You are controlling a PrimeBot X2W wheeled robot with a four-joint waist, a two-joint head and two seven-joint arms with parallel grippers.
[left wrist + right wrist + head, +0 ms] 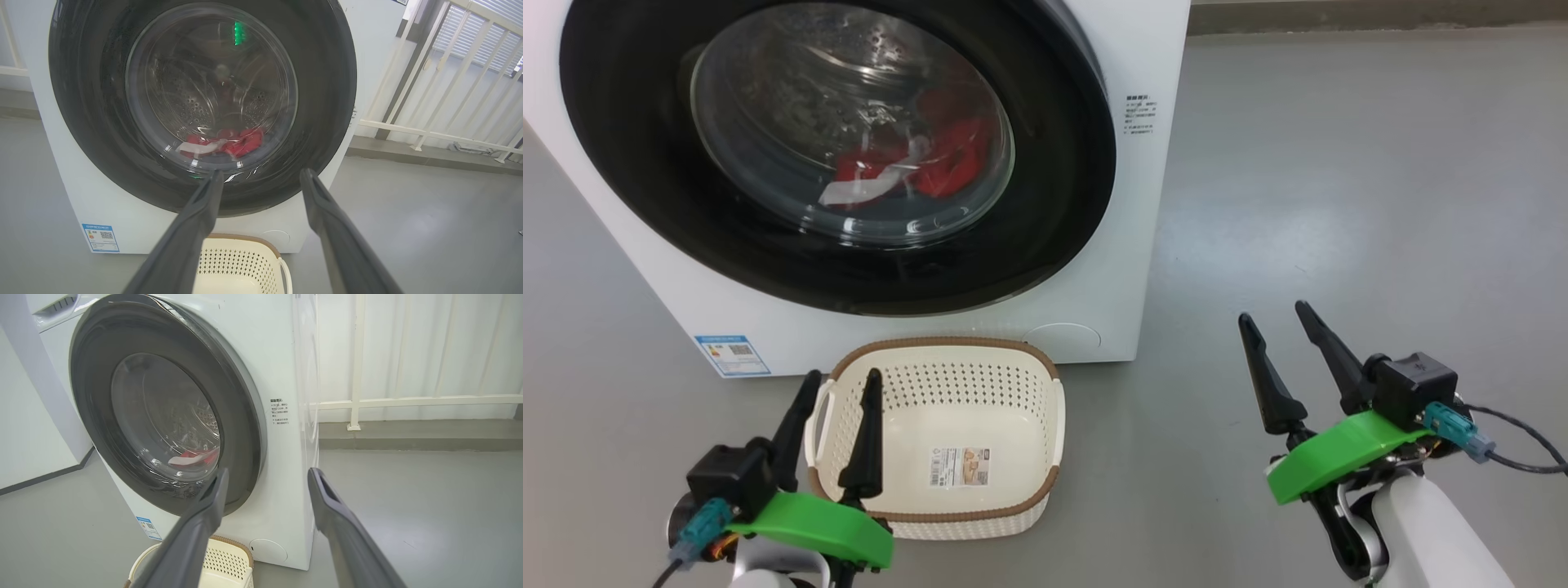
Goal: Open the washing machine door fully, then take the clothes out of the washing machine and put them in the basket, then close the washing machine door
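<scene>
Door (629,163) on the washing machine (1143,204) is shut, black rim flat against the white front, clear middle bulging out. Clothes (947,163) sit inside behind it, low in the drum (792,82): a red heap w/ a white strip across it. Basket (947,347) stands on the grey floor (1339,163) right in front of the machine, just below the door's bottom edge, w/ a paper sticker (960,467) on its bottom. Small blue label (732,354) sits at the machine's lower left corner, near the basket's left end.

Left gripper (843,376) hangs over the basket's left end, fingers apart, nothing btwn them, tips pointing toward the machine and clear of the door. In the left wrist view those two fingers frame the door's lower rim, w/ the red clothes showing just above the gap.

Right gripper (1274,313) is off to the right over bare floor, well apart from the basket and out past the machine's right front corner. Fingers spread too, gripping nothing. White railing (449,81) runs along behind the machine on that side.
</scene>
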